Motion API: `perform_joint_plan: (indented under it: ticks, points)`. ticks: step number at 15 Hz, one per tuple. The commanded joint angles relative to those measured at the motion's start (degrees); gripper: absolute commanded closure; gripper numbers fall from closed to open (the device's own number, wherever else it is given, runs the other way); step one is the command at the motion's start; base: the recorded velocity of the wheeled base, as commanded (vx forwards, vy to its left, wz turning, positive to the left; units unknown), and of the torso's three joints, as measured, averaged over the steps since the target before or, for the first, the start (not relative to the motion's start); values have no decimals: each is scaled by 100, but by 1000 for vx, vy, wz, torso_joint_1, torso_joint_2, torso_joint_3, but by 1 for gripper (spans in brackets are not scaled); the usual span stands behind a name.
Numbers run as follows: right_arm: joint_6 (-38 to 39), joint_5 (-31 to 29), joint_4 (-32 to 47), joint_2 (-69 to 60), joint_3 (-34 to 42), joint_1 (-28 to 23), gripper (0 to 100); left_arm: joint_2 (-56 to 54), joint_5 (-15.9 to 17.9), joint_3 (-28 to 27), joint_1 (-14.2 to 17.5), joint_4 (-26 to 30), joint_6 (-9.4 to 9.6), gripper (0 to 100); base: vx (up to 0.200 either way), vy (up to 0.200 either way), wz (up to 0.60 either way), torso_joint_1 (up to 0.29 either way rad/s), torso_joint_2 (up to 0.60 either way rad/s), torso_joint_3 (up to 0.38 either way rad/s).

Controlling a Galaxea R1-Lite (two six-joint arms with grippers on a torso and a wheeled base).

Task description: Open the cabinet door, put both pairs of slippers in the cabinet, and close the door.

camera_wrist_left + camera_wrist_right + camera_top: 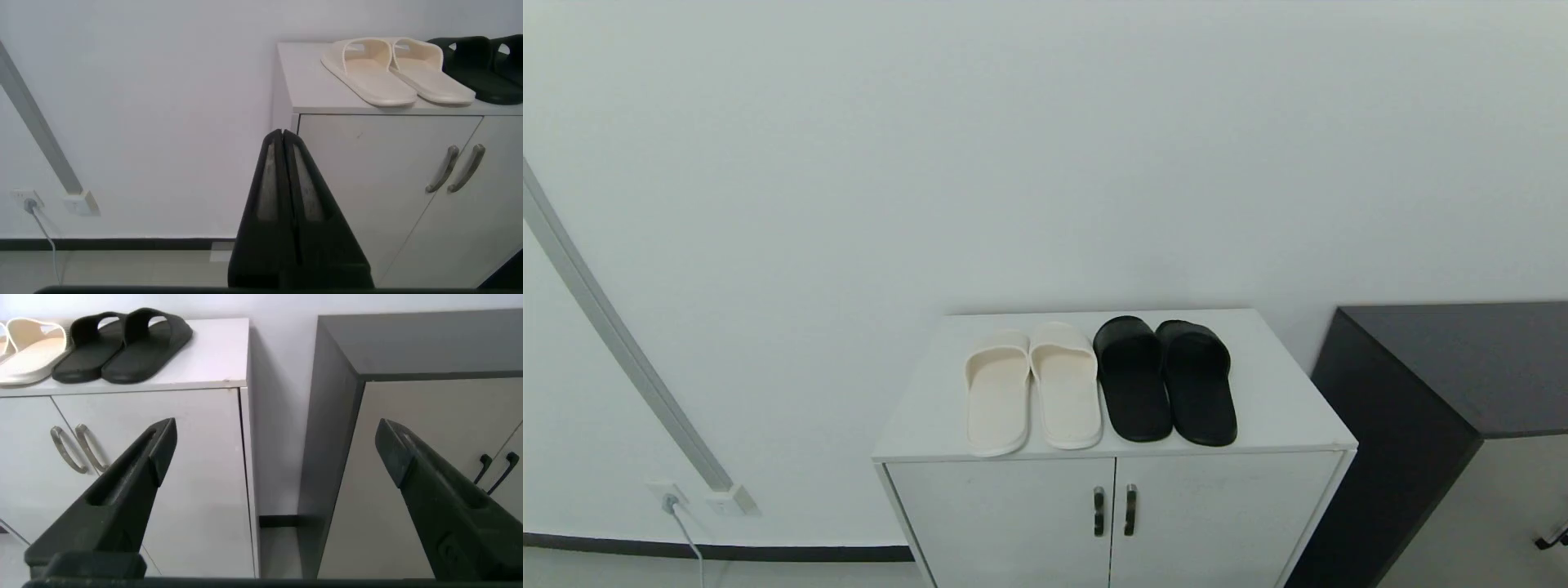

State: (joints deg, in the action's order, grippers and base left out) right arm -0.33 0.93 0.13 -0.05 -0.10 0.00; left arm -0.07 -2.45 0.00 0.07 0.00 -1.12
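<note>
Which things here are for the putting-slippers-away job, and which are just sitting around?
For the job: cream slippers, black slippers, white cabinet, door handles.

Just sitting around: dark cabinet, wall socket, grey cable duct.

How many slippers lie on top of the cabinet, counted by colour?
Cream slippers: 2
Black slippers: 2
Total: 4
</note>
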Motion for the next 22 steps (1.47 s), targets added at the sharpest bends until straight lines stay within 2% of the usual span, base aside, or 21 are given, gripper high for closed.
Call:
perform_joint_plan:
  ticks: [1,9,11,12,14,16,20,22]
  points:
    - [-11,-5,-5,5,1,0,0,7,-1,0,1,0,-2,100,0,0,0,0,0,0]
    - [-99,-5,-49,339,-61,18,0,7,-1,0,1,0,-11,100,0,0,0,0,0,0]
    - [1035,74,-5,1147,-1484,255,0,7,-1,0,1,0,-11,100,0,0,0,0,0,0]
    - [1017,162,224,1587,-1678,431,0,7,-1,0,1,0,-20,100,0,0,0,0,0,0]
    - [604,233,259,2352,-1476,554,0,7,-1,0,1,0,-20,100,0,0,0,0,0,0]
    - [551,364,-101,3292,-1467,765,0,7,17,0,1,0,-11,100,0,0,0,0,0,0]
    - [595,285,-1701,5393,-1616,1310,0,7,25,0,1,0,-2,100,0,0,0,0,0,0]
    - [762,-57,-2360,6271,-1845,1758,0,7,25,0,1,0,-2,100,0,0,0,0,0,0]
